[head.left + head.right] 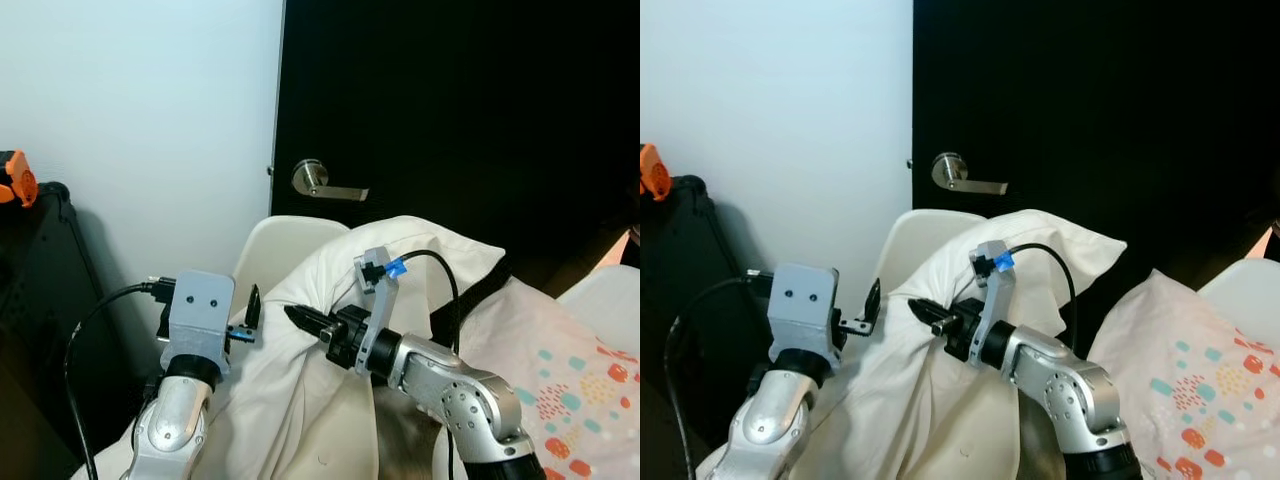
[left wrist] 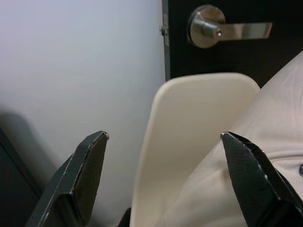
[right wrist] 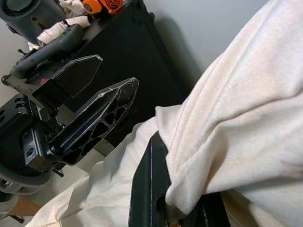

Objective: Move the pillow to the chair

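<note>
Your right pincer [image 1: 305, 319] pinches white pillow [image 1: 400, 262] fabric, holding it up in front of chair [image 2: 189, 142] backrest; left pincer [image 1: 250, 310] spread open (released, apparently).

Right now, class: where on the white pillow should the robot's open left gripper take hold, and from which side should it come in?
Probably the bunched fold on the white pillow's left flank, approached from the robot's left. The pillow is held up in front of the cream chair, soft and draping, so a gathered ridge suits two thin fingers. The left gripper hangs open beside that edge; the right gripper is already shut on cloth nearby.
</note>
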Tool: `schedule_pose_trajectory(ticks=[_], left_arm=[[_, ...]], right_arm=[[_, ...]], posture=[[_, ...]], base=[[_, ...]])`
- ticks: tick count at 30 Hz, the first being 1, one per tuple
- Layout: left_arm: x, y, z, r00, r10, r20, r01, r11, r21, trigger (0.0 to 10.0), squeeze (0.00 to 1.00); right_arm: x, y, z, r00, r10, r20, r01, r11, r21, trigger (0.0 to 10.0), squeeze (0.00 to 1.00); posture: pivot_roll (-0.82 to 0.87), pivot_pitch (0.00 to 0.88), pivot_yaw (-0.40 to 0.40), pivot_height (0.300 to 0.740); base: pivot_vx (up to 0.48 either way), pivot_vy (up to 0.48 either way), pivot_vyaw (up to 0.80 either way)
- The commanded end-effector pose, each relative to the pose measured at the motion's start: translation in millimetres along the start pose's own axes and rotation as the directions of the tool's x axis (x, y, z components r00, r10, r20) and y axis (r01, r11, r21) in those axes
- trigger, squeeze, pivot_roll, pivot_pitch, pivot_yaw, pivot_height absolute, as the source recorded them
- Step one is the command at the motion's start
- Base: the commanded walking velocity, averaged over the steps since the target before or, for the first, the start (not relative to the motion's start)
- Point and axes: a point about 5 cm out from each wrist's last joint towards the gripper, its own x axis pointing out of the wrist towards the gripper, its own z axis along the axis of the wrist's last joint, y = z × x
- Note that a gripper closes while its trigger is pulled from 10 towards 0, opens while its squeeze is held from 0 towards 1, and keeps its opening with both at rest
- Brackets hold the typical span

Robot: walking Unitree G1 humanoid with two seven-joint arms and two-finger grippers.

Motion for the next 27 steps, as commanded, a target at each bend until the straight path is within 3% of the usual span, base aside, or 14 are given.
schedule_pose_trajectory(ticks=[1,8,17,23,25,27], left_arm=[[-0.3,-1.2,1.5,1.0,0.0,-0.002,0.0,1.0,-0.012,10.0,0.0],[0.1,-2.2,1.5,1.0,-0.006,-0.001,0.006,1.0,-0.02,10.0,0.0],[4.6,4.4,6.9,1.0,-0.001,0.029,0.001,1.0,-0.002,10.0,0.0],[14.7,27.3,8.4,0.997,0.069,0.042,-0.071,0.996,0.05,10.0,0.0],[20.5,41.0,11.5,0.993,0.101,0.056,-0.106,0.99,0.094,10.0,0.0],[20.5,41.0,11.5,0.993,0.101,0.056,-0.106,0.99,0.094,10.0,0.0]], right_arm=[[0.4,2.7,9.4,0.999,0.017,0.034,-0.017,1.0,-0.018,10.0,0.0],[0.2,1.6,9.1,0.999,0.013,0.03,-0.012,1.0,-0.019,10.0,0.0],[3.0,3.1,9.8,1.0,0.015,0.012,-0.015,0.998,-0.054,10.0,0.0],[14.9,5.3,17.9,1.0,0.03,0.006,-0.029,0.994,-0.105,10.0,0.0],[26.0,9.6,22.4,0.998,0.061,-0.013,-0.062,0.989,-0.135,10.0,0.0],[26.0,9.6,22.4,0.998,0.061,-0.013,-0.062,0.989,-0.135,10.0,0.0]], posture=[[0.1,0.0,-0.134,0.74],[0.1,0.0,-0.139,0.74],[0.1,0.0,-0.139,0.74],[0.11,0.0,-0.14,0.74],[0.11,0.0,-0.138,0.74],[0.11,0.0,-0.138,0.74]], base=[[-0.382,0.0,0.0],[-0.365,0.0,0.0],[0.0,0.0,0.0],[0.0,0.0,0.0],[0.0,0.0,0.0],[0.0,0.0,0.0]])
